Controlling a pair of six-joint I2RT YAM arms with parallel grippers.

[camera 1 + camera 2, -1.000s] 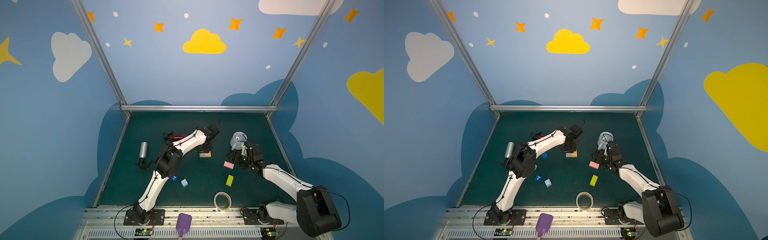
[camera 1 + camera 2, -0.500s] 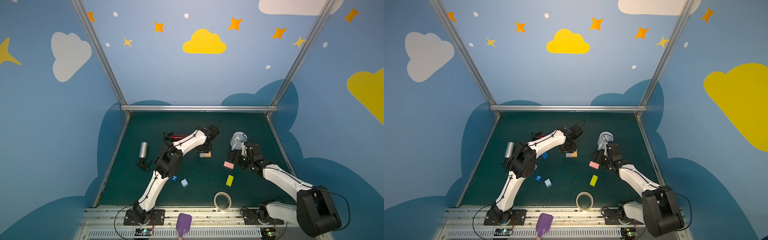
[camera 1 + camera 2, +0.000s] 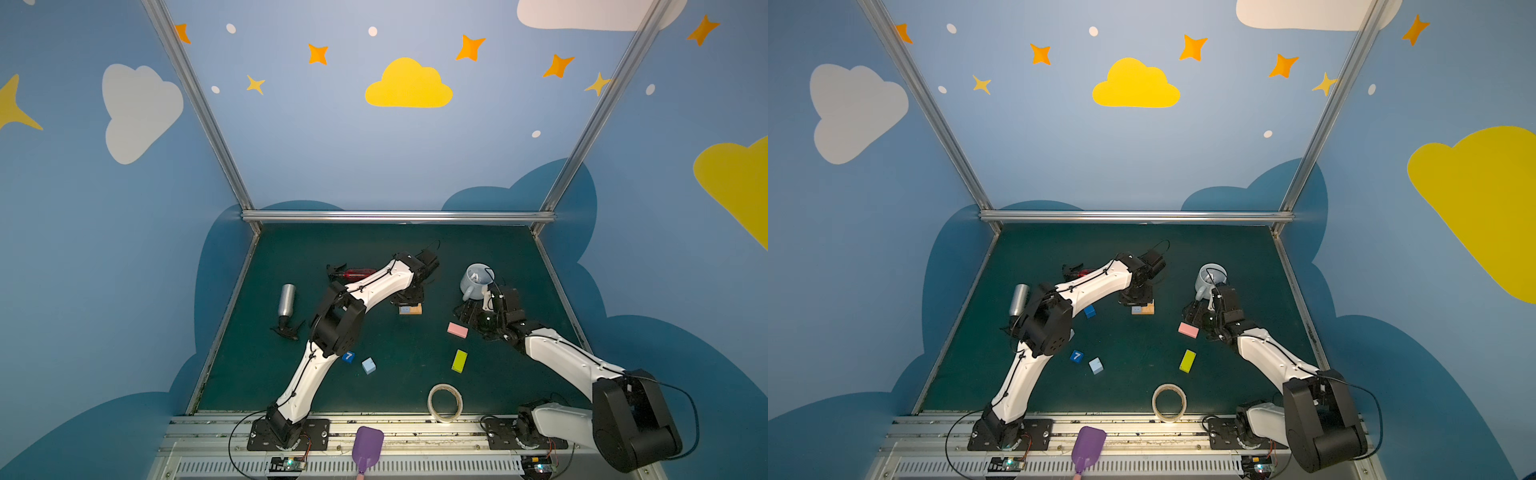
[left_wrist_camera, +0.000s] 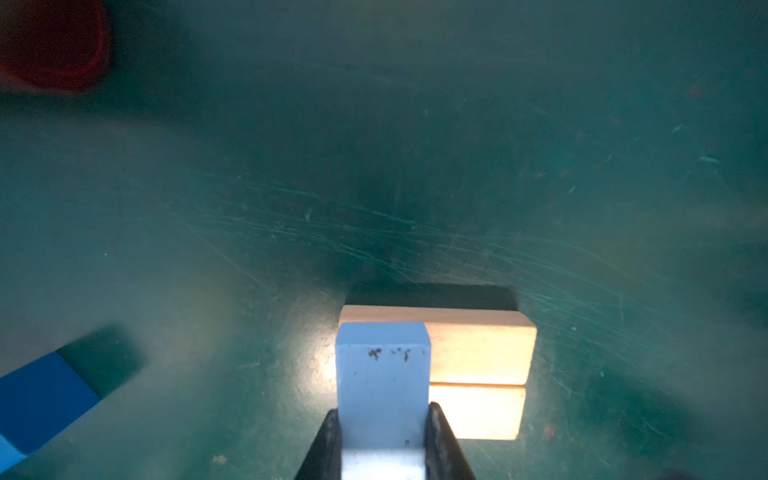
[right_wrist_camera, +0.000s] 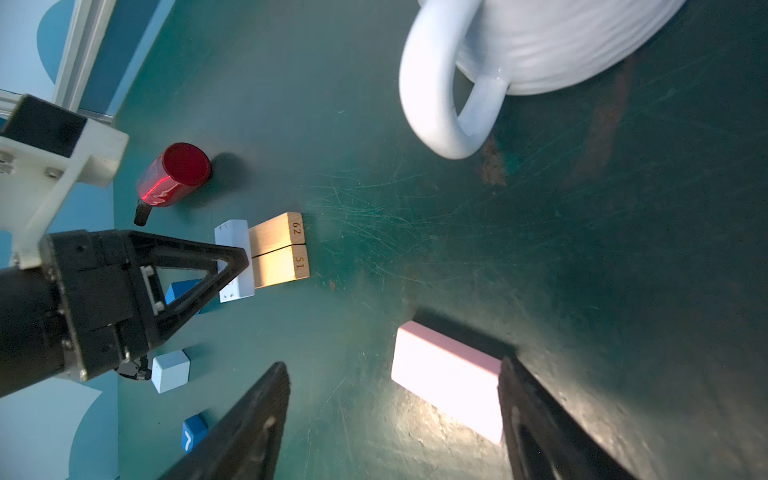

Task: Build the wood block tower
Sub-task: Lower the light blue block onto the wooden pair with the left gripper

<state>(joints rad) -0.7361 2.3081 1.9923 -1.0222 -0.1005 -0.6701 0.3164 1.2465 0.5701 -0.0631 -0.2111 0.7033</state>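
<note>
My left gripper (image 4: 382,411) is shut on a light-blue flat block (image 4: 382,374) and holds it across one end of two tan-orange wood blocks (image 5: 276,249) that lie side by side. In both top views this pair sits mid-table (image 3: 415,309) (image 3: 1148,308). My right gripper (image 5: 395,424) is open and low over the mat. A pink block (image 5: 446,380) lies between its fingers, close to one of them. A yellow-green block (image 3: 459,360), a blue cube marked 7 (image 3: 348,356), a light-blue cube (image 3: 368,365) and a dark blue cube (image 3: 1089,311) lie loose.
A pale mug (image 3: 476,280) stands just behind the right gripper. A red bottle (image 3: 357,273) lies behind the left arm and a silver bottle (image 3: 286,299) at the left. A tape roll (image 3: 445,402) and a purple scoop (image 3: 367,446) are at the front edge.
</note>
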